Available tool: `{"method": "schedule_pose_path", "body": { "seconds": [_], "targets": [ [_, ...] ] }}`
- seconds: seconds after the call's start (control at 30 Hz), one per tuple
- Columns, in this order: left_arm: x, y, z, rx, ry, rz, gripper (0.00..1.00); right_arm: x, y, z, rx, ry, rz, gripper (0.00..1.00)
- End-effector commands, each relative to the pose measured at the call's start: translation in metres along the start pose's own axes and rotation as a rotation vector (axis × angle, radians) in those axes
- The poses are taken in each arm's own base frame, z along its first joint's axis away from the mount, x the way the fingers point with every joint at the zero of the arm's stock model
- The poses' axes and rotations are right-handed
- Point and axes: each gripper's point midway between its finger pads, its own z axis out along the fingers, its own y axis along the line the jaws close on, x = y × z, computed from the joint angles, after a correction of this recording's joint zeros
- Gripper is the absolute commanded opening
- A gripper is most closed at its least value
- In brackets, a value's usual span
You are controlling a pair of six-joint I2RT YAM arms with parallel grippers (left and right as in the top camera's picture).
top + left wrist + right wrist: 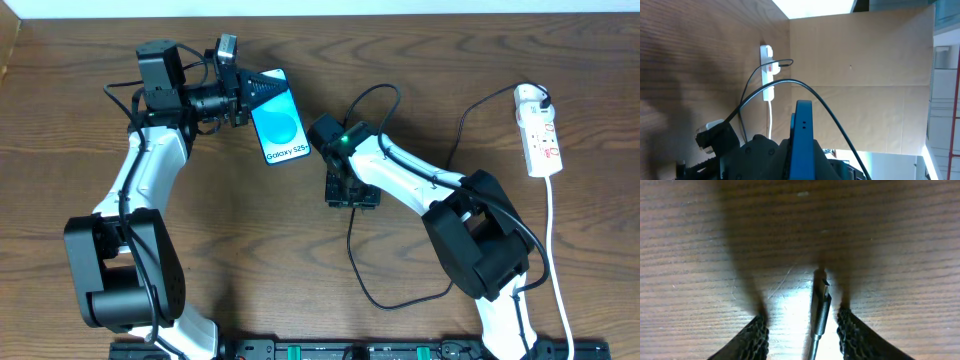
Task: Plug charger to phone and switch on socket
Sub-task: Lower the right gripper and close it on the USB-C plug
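Left gripper [243, 92] is clamped on the top end of the phone [276, 120], screen facing up. On the right gripper [804, 330] I see the jaws half-wide, straddling the charger [821, 305] tip lying on the table [700, 255], a gap on each side. Power strip [538, 132] is far right, well apart.

The phone [278, 130] shows blue, charger [821, 307] black, socket [540, 135] white with red marks, table [250, 250] wood-grained brown.

A robotics lab: wooden table [260, 250], cardboard screen [865, 75] behind.
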Motion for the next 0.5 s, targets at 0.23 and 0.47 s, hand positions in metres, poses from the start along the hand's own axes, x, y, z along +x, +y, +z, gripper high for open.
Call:
{"method": "schedule_pose_path", "body": {
  "seconds": [0.23, 0.47],
  "targets": [
    [0.0038, -0.014, -0.0036, 0.025, 0.016, 0.049, 0.07, -0.001, -0.0006, 0.0037, 0.022, -0.006, 0.01, 0.27],
    [0.0038, -0.014, -0.0036, 0.025, 0.016, 0.049, 0.07, -0.0005, -0.0011, 0.0037, 0.024, -0.004, 0.014, 0.17]
  ]
}}
